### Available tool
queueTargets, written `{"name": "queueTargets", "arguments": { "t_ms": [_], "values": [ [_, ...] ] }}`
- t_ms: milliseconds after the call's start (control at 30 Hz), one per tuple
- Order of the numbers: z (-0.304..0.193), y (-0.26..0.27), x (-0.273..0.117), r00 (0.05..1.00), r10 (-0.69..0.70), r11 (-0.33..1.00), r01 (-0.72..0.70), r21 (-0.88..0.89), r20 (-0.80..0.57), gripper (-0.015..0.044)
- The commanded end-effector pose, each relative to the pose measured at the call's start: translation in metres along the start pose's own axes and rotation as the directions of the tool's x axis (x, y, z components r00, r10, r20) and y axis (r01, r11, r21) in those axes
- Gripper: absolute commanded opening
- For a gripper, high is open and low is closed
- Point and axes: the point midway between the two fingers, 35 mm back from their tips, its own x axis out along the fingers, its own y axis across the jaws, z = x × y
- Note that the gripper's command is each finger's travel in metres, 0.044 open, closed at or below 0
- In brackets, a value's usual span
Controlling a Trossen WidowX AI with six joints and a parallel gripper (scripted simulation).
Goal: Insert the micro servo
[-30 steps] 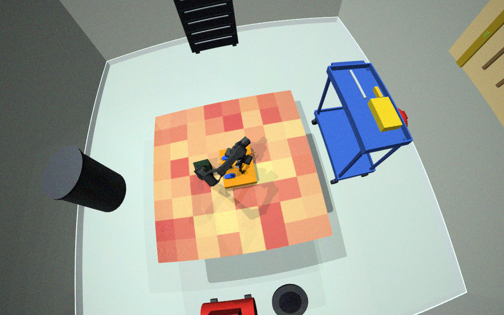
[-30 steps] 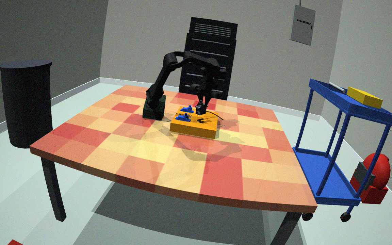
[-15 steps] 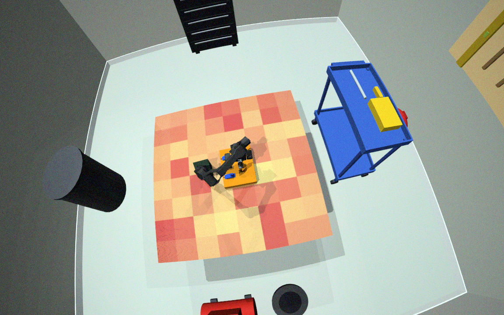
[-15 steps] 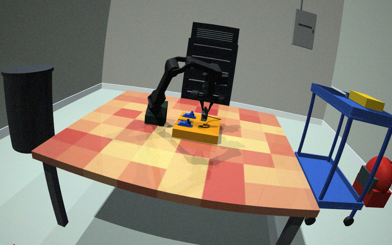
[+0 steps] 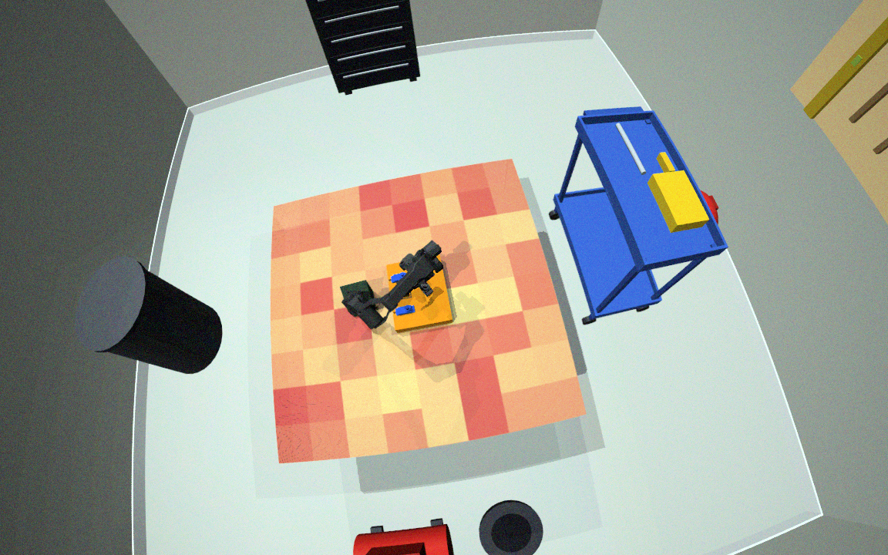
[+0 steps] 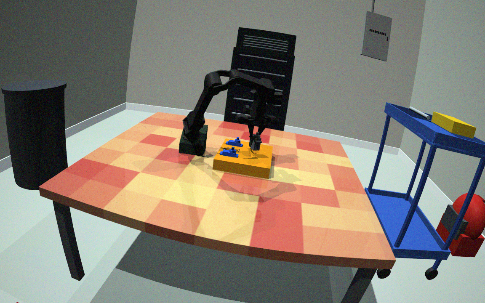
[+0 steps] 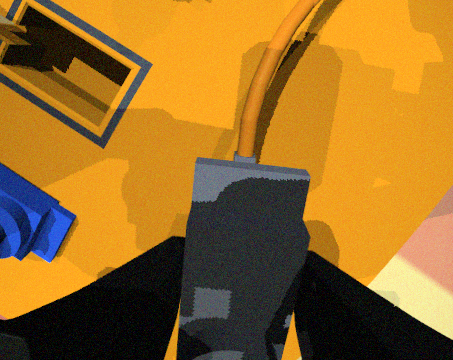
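Top: arm (image 5: 409, 279) reaches over orange deck (image 5: 426, 318) (image 6: 241, 166) (image 7: 376, 135); grip obscured.

Exterior: gripper (image 6: 255, 136) (image 7: 241, 259), fingers partly spread, grasps grey micro servo (image 6: 255, 144) (image 7: 246, 225) above deck, beside two blue servos (image 6: 233, 142) (image 6: 229, 152).

Wrist: servo clamped between both fingers, outside outlined pocket (image 7: 127, 106); orange cable (image 7: 256, 95) visible here.

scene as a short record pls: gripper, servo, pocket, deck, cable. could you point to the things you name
gripper: jaws shut on the servo
servo: gray micro servo (image 6: 255, 142) (image 7: 246, 235), held over the deck, outside the pocket
pocket: dark-outlined pocket (image 7: 127, 106), unfilled
deck: orange deck (image 5: 426, 318) (image 6: 242, 168), two blue servos on top
cable: orange cable (image 7: 252, 107), leaves the servo's end, not in the pocket's notch
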Motion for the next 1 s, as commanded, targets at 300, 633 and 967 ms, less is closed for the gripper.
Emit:
{"name": "queueTargets", "arguments": {
  "t_ms": [300, 633, 967],
  "values": [
    [-0.0004, 0.0002, -0.0007, 1.0, -0.002, 0.896, -0.001, -0.443, -0.005, 0.0],
    [-0.0004, 0.0002, -0.0007, 1.0, -0.001, 0.692, -0.003, -0.722, -0.005, 0.0],
    [-0.0004, 0.0002, -0.0007, 1.0, -0.001, 0.452, -0.004, -0.892, -0.005, 0.0]
  ]
}}
